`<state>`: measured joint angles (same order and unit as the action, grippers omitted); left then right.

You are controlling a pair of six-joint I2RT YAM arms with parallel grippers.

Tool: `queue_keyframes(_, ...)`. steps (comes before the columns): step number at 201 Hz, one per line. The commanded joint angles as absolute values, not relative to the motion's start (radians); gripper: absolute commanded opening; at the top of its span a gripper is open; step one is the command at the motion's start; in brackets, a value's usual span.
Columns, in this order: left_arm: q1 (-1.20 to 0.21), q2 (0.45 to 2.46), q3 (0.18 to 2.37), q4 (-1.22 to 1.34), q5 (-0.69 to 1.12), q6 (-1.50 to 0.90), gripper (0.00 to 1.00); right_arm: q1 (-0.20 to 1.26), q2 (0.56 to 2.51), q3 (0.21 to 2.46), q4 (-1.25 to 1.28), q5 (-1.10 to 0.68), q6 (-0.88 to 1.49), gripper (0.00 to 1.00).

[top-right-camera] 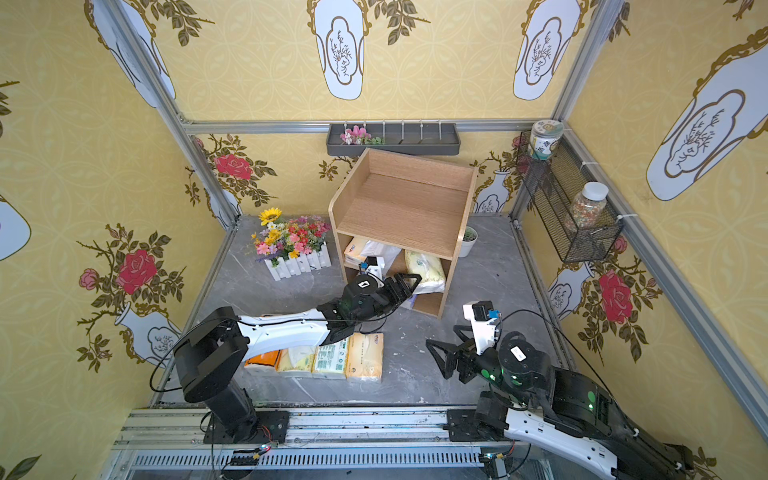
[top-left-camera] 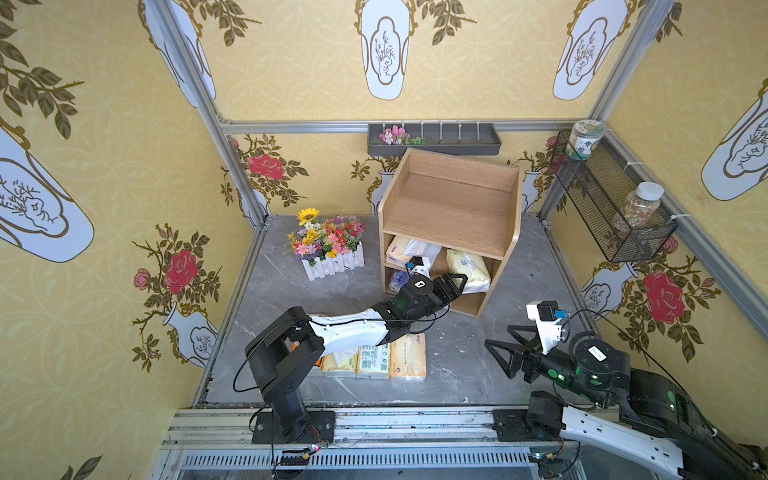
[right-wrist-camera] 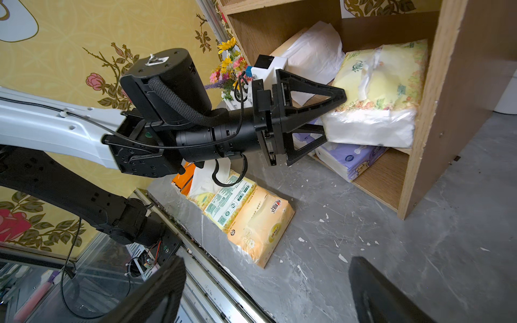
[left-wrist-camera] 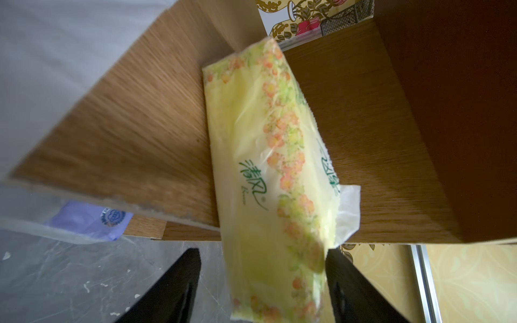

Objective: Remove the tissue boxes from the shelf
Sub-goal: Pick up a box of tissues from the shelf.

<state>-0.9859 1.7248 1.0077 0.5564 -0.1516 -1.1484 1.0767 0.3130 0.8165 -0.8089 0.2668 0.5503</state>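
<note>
Left pincer (right-wrist-camera: pixel 335 115) straddles the floral yellow pack (right-wrist-camera: pixel 386 81), unclenched; you've four packs (right-wrist-camera: pixel 260 221) floored near, others wait on the shelf (right-wrist-camera: pixel 436 112).

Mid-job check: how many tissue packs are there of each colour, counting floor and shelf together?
orange packs: 1
yellow or cream packs: 4
white green-print packs: 1
lavender packs: 2, partly hidden
Total: 8
</note>
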Motion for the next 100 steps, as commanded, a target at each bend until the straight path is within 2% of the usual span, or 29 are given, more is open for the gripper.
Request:
queue_keyframes(1, -0.98, 1.742, 1.003, 0.617, -0.117, -1.164, 0.71, 1.077, 0.31, 0.815, -0.771, 0.279, 0.559, 0.95)
queue_keyframes(100, -0.962, 1.743, 0.996, 0.635, -0.101, -1.173, 0.47, 1.077, 0.308, 0.819, -0.777, 0.293, 0.556, 0.95)
